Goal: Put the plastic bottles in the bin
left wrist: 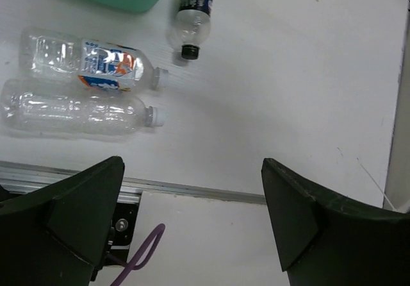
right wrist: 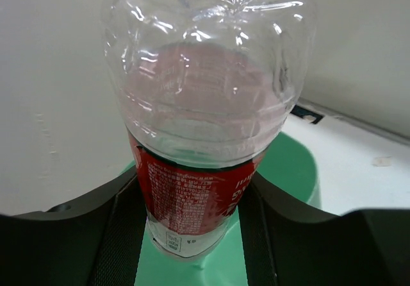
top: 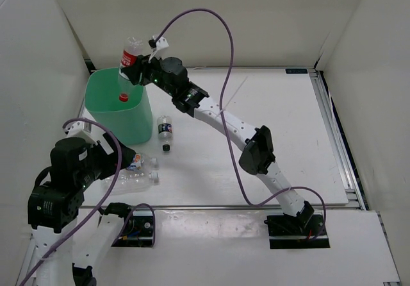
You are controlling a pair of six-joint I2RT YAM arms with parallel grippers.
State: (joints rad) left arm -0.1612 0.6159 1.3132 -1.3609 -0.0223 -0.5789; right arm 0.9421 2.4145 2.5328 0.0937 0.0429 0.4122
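While the left claw [left wrist: 192,165] gapes, the right claw [right wrist: 190,204] clamps a ribbed clear bottle [right wrist: 205,106] over the bin [top: 115,111].

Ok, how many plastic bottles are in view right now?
4: red-labelled bottle in the right gripper over the bin; dark-labelled bottle beside the bin; blue-white-labelled bottle and unlabelled bottle side by side. Bin may hide more.
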